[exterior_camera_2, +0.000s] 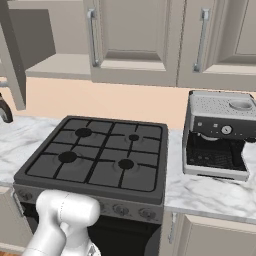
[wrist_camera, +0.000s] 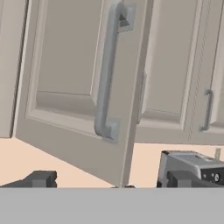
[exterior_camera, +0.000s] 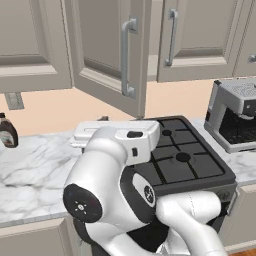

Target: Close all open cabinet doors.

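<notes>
One taupe-grey cabinet door stands swung out over the counter, its long silver bar handle facing me. In the hand view this open door is close ahead and its handle runs upright at the centre. From the right base view the same door is edge-on at the left, beside the bare cabinet inside. The neighbouring doors sit flush and shut. My gripper is open below the door's lower corner, its fingertips wide apart with nothing between them.
A black gas stove sits on the marble counter right in front of me. A silver coffee machine stands to its right. A dark bottle is at the far left by a wall outlet.
</notes>
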### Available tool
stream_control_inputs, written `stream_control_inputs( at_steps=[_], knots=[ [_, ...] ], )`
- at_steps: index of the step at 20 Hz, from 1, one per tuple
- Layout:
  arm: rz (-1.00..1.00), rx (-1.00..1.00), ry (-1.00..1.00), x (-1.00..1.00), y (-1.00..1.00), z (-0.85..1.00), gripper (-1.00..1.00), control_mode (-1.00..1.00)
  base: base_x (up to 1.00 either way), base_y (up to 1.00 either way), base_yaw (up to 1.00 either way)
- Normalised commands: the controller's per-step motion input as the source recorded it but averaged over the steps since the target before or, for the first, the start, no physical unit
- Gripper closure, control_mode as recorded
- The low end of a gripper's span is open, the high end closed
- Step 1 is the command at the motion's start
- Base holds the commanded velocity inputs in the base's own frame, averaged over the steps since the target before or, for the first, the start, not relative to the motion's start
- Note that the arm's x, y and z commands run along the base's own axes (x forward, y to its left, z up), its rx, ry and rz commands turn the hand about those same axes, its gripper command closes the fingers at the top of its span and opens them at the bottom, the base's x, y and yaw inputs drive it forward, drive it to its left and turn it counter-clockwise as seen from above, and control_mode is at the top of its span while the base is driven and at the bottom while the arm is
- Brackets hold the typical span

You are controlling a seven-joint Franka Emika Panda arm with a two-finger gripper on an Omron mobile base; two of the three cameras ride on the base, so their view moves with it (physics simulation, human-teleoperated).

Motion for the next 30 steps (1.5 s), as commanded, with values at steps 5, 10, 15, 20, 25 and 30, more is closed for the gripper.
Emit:
stream_control_inputs(
  at_steps=[5, 10, 15, 20, 25, 30],
  knots=[
    [-0.06, 0.00, -0.04, 0.54, 0.00, -0.06, -1.00, -1.00, 0.00, 0.00, 0.00],
    [-0.06, 0.00, -0.04, 0.51, 0.01, -0.10, -1.00, -1.00, 0.00, 0.00, 0.00],
    [-0.06, 0.00, -0.03, 0.45, 0.01, -0.12, -1.00, -1.00, 0.00, 0.00, 0.00],
    [-0.05, 0.00, -0.02, 0.42, 0.00, -0.02, -1.00, -1.00, 0.00, 0.00, 0.00],
    [-0.03, 0.00, -0.01, 0.36, 0.00, 0.00, -1.00, -1.00, 0.00, 0.00, 0.00],
    [-0.01, 0.00, -0.01, 0.32, 0.00, 0.00, -1.00, -1.00, 0.00, 0.00, 0.00]
  ],
)
